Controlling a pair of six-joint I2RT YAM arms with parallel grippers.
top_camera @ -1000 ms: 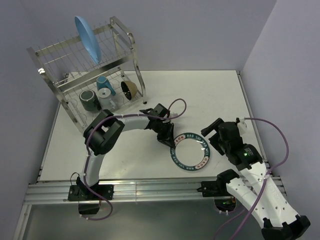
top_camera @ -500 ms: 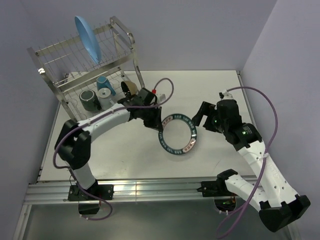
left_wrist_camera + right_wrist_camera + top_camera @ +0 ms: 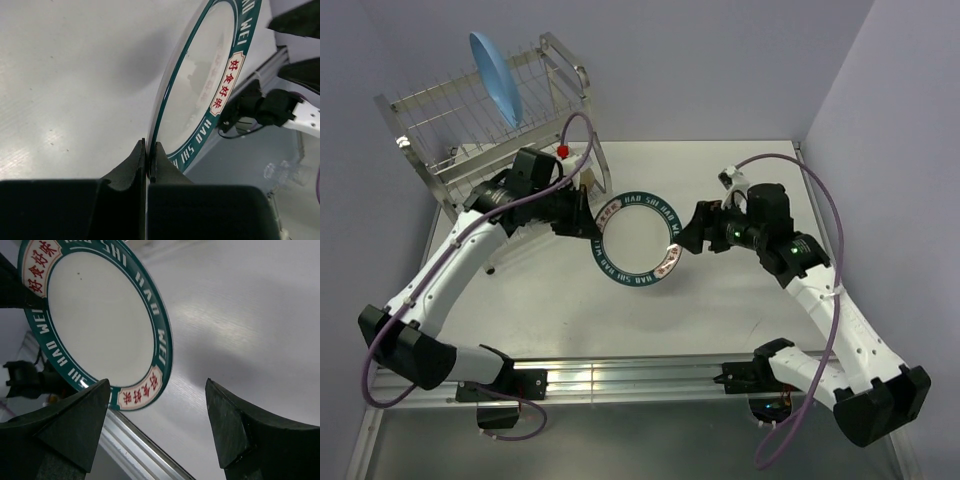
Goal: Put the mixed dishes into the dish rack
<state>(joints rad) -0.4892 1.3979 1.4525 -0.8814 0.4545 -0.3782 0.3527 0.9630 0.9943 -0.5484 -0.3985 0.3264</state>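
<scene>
My left gripper [image 3: 588,222] is shut on the left rim of the white plate with the dark green lettered rim [image 3: 635,240] and holds it tilted above the table, just right of the dish rack [image 3: 430,125]. In the left wrist view the jaws [image 3: 148,150] pinch the plate's edge [image 3: 210,75]. My right gripper [image 3: 692,232] is open and empty, close to the plate's right rim; its view shows the plate [image 3: 100,315] ahead of its spread fingers [image 3: 75,425]. The light-blue plate [image 3: 495,78] stands in the rack's upper tier. The left arm hides the mugs, cup and bowl.
The rack stands at the table's far left corner against the wall. The white table [image 3: 740,300] stretches right and forward of the plate. The aluminium rail [image 3: 620,375] runs along the near edge. A purple cable loops over each arm.
My left gripper has lifted the lettered plate off the table and carried it up and left toward the rack. My right gripper has moved left after it, staying open.
</scene>
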